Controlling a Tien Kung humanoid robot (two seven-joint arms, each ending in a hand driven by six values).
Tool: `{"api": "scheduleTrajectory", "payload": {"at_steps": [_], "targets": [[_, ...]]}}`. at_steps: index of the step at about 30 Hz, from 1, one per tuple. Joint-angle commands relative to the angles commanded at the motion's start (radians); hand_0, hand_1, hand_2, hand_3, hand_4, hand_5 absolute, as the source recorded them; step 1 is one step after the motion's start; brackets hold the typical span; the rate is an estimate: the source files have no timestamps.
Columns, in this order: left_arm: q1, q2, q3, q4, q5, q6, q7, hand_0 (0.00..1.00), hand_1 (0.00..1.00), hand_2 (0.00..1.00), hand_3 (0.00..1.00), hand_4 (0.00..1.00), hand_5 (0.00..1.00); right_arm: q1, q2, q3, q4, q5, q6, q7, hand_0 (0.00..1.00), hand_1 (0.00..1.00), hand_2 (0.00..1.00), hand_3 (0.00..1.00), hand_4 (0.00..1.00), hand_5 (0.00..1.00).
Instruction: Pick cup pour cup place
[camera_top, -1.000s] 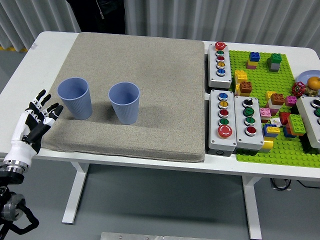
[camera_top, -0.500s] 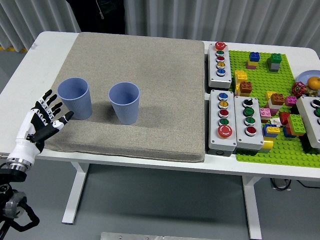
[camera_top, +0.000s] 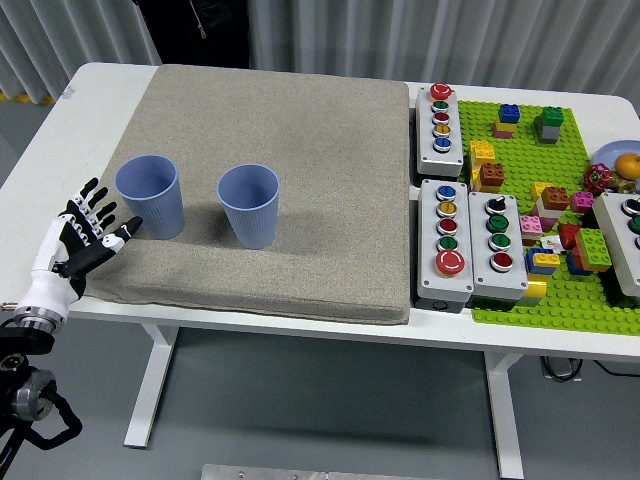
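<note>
Two blue cups stand upright on the grey mat (camera_top: 300, 150). The left cup (camera_top: 150, 195) is near the mat's left edge; the other cup (camera_top: 249, 205) stands a short way to its right. My left hand (camera_top: 92, 232) is at the mat's left edge, just left of and below the left cup, fingers spread and holding nothing. Its thumb tip almost reaches the cup's base, and I cannot tell if it touches. The inside of both cups looks empty from here.
Right of the mat stand several grey button boxes (camera_top: 445, 240) and a green brick baseplate (camera_top: 560, 300) with loose coloured bricks. Another button box (camera_top: 625, 240) is cut off at the right edge. A dark figure stands at the far side (camera_top: 200, 25).
My left hand shifted slightly right toward the left cup over the past second, then drew back a little to the left. The cups have not moved.
</note>
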Motion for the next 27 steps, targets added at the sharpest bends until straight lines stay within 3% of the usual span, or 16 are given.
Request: {"api": "scheduleTrajectory", "payload": {"at_steps": [27], "targets": [[-0.045,-0.013,0.043,0.029,0.036,0.005,0.010,0.926,0.917,0.998,0.978,0.892,0.208,0.003,0.001,-0.005,0.000,0.012,0.002,0.004,0.707,0.632,0.588,0.575,0.002,0.137]]}}
